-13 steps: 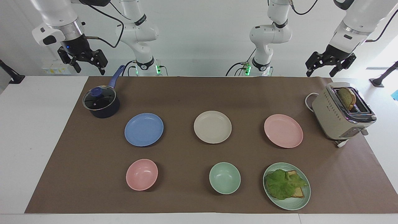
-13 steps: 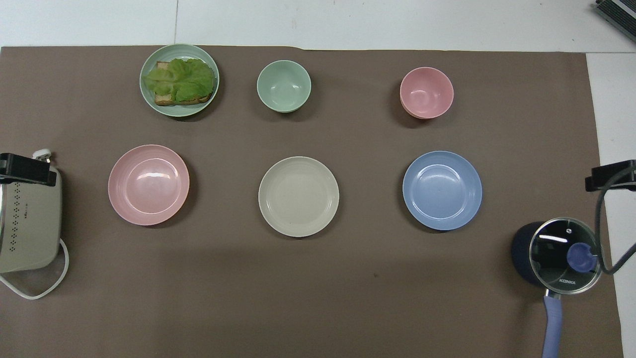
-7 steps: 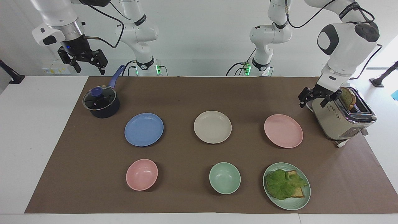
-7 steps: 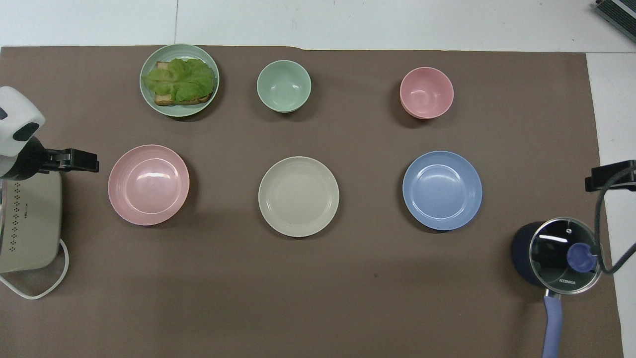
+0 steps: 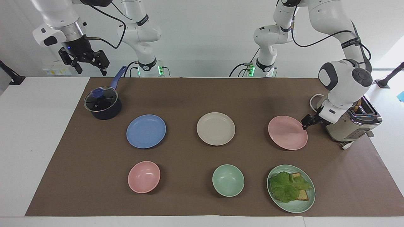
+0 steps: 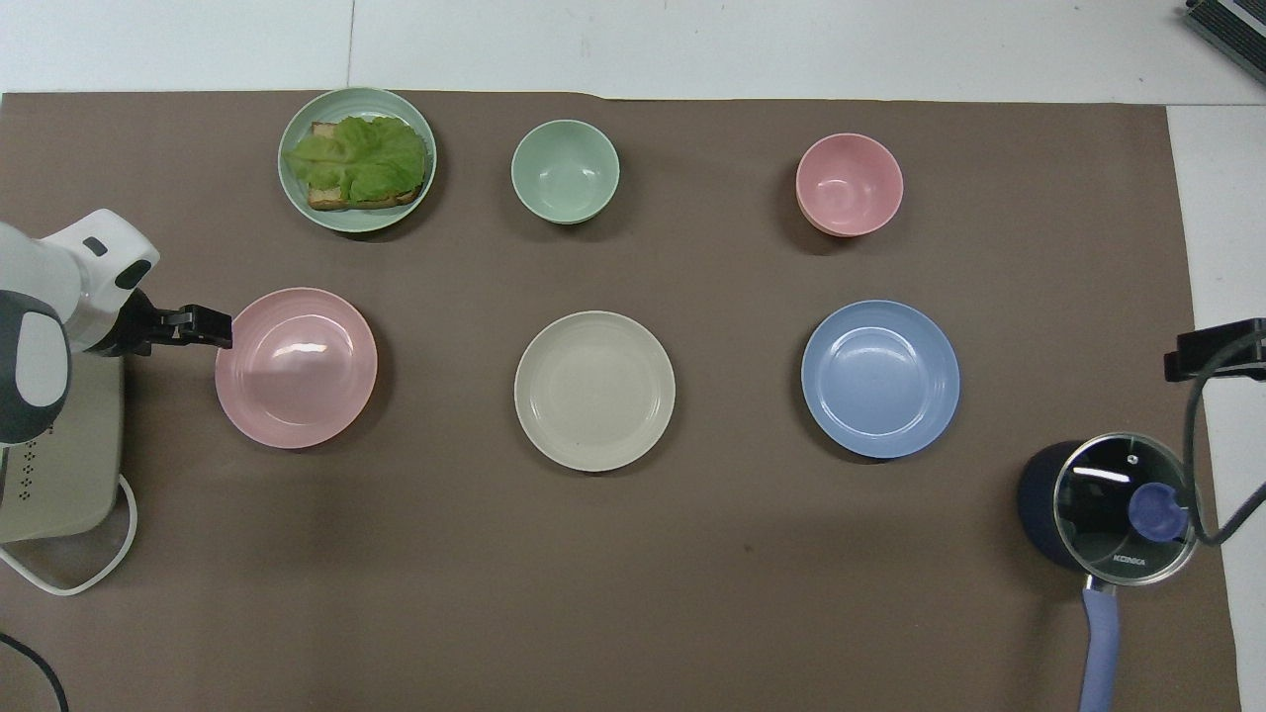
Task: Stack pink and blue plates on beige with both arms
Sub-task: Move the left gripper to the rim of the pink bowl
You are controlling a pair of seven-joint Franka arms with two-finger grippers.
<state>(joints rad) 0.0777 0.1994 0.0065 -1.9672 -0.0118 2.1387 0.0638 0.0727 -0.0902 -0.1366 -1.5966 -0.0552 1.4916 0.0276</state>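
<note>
Facing view: left gripper [image 5: 307, 121] dropped from over the toaster [image 5: 350, 124] down to the rim of the pink plate [image 5: 287, 132] at the left arm's end of the table, fingers parted, pointing straight down by the plate edge, nothing held; contact with the rim not resolvable. Right gripper [image 5: 83, 61] unchanged, waiting aloft over the table edge near the lidded saucepan [image 5: 102, 105], fingers spread, empty. Three plates lying flat in one row across the brown mat [image 5: 189, 94]: blue plate [image 5: 146, 131] toward the right arm's end, beige plate [image 5: 216, 128] in the middle, pink toward the left arm's; all round, so no long axis, open faces up, well apart. Farther from the robots: pink bowl [image 5: 144, 176], green bowl [image 5: 228, 180], green plate [image 5: 304, 201] carrying lettuce on toast. Overhead view: left gripper [image 6: 203, 326] pointing straight down on the toaster [image 6: 59, 475] side, tip just at the pink plate [image 6: 296, 367] rim. Beige plate [image 6: 594, 391] and blue plate [image 6: 880, 379] uncovered, mat bare between plates. Saucepan [image 6: 1113, 509] nearer the robots than the blue plate, handle pointing toward the robots. Only a black tip of the right gripper [image 6: 1215, 351] showing at the frame edge.
</note>
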